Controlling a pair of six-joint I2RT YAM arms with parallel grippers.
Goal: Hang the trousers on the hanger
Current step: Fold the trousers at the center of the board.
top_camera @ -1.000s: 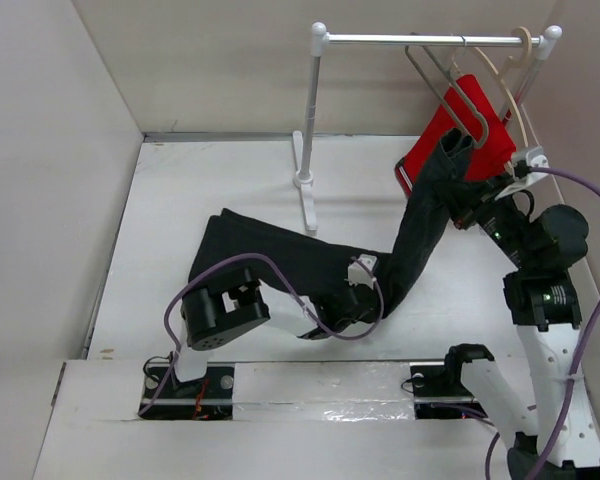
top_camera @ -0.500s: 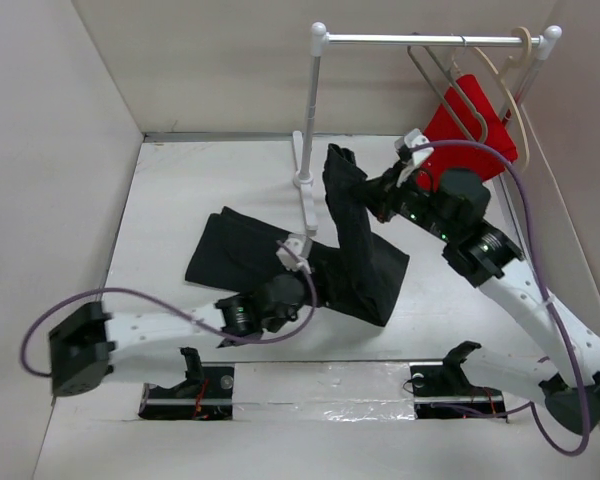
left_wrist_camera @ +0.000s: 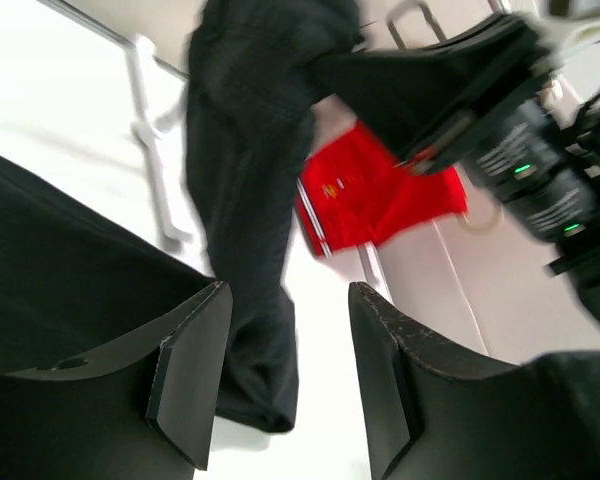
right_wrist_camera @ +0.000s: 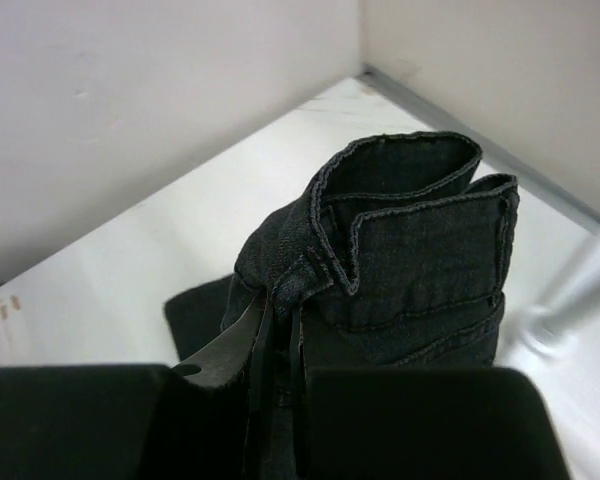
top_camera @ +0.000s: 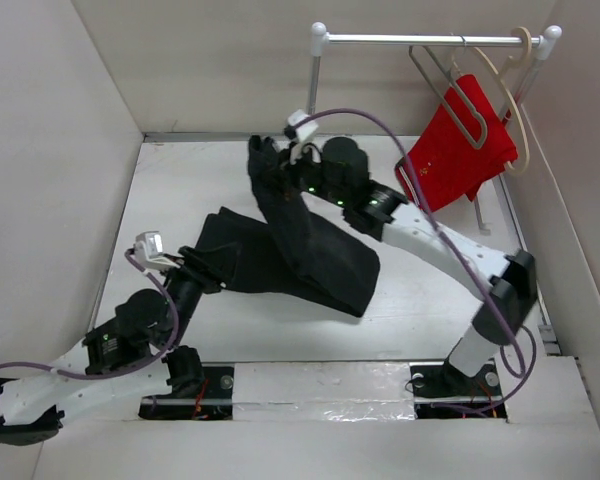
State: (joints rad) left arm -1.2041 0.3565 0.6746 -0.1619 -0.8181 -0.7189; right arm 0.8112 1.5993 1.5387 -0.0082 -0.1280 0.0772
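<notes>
The black trousers (top_camera: 310,255) lie partly on the table. Their waistband end (right_wrist_camera: 410,230) is lifted above the back middle, with my right gripper (right_wrist_camera: 280,325) shut on its folded edge. In the top view that right gripper (top_camera: 285,170) is well left of the hanger (top_camera: 458,95), a thin grey metal loop hooked on the rail. My left gripper (top_camera: 210,265) is raised at the left edge of the trousers. In the left wrist view it (left_wrist_camera: 290,385) is open with nothing between its fingers (left_wrist_camera: 190,370), facing the hanging leg (left_wrist_camera: 245,170).
A white rack (top_camera: 308,120) stands at the back with its foot (top_camera: 308,205) beside the trousers. Red shorts (top_camera: 460,150) hang from a cream hanger (top_camera: 515,95) at the rail's right end. Walls close in on the left, back and right.
My right gripper has swung the waistband left, from beside the hanger to the back middle. My left gripper has opened, let go of the trouser leg and drawn back to the left.
</notes>
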